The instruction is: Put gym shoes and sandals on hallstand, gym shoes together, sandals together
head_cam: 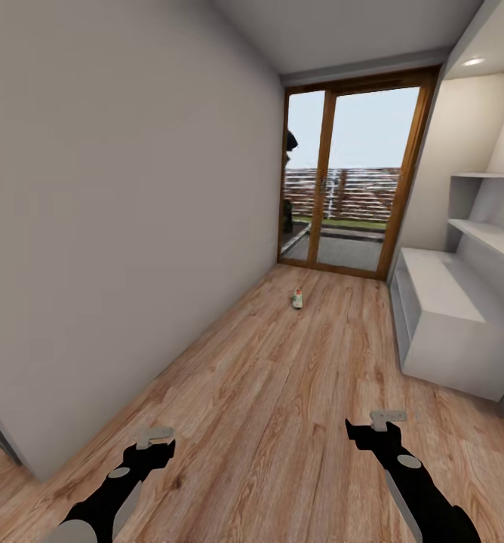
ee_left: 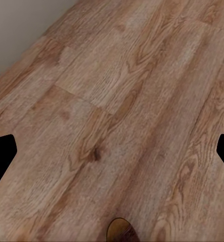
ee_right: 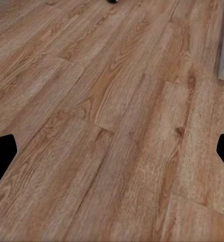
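Wood-grain planks of the corridor floor [head_cam: 267, 392] stretch ahead of me toward a glass door [head_cam: 350, 177] with a brown wooden frame. One gym shoe [head_cam: 297, 299] lies alone on the planks far down the corridor, well apart from both my grippers and ahead of the gap between them, nearer the door than me. It looks small and pale, whitish with a touch of red on top; finer detail is too small to tell. My left gripper [head_cam: 155, 436] and right gripper [head_cam: 388, 416] hang low, the right over bare floor and the left by a brown shoe, each black with black fingers, holding nothing; the wrist views show the fingertips set wide apart, so both are released. The hallstand [head_cam: 448, 309], low and pale grey-white with a flat top, stands against the right wall, two staggered shelves above it. A plain grey wall [head_cam: 131, 211] runs along my left.
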You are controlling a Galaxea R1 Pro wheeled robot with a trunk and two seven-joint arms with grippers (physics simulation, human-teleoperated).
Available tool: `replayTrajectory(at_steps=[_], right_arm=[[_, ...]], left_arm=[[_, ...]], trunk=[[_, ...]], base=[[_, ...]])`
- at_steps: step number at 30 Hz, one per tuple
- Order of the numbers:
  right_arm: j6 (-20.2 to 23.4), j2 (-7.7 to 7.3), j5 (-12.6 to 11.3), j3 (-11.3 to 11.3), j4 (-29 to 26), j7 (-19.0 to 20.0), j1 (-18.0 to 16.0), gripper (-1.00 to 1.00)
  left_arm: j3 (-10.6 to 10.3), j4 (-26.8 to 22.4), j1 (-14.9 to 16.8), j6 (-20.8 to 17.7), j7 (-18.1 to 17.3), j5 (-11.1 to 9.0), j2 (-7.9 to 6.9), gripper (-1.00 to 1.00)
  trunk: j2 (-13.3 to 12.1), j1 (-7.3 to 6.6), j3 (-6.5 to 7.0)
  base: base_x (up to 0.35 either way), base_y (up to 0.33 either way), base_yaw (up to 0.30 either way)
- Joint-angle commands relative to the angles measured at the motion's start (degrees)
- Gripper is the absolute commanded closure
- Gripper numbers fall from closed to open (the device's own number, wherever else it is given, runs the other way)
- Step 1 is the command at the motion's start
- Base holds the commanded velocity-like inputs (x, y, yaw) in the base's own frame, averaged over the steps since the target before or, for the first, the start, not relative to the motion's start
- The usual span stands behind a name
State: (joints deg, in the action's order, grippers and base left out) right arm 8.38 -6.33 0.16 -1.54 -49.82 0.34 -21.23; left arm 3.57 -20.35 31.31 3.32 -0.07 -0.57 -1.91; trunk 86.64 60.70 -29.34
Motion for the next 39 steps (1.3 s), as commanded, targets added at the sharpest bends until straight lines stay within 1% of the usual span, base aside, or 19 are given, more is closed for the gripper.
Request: replayTrajectory(at_steps=[1, 39], right_arm=[[0.33, 0.0, 0.02, -0.03, -0.1, 0.03, -0.02, -1.0], [0.33, 0.0, -0.05, -0.13, -0.23, 0.02, -0.03, -1.0]], left_arm=[[0.11, 0.05, 0.05, 0.15, -0.01, -0.06, 0.03, -1.0], [0.01, 0.05, 0.07, -0.05, -0.02, -0.08, 0.22, -1.0]], trunk=[[0.45, 0.22, -0.33], [15.69, 8.57, -10.55]], base=[[0.0, 0.0, 0.0], [0.0, 0.0, 0.0]])
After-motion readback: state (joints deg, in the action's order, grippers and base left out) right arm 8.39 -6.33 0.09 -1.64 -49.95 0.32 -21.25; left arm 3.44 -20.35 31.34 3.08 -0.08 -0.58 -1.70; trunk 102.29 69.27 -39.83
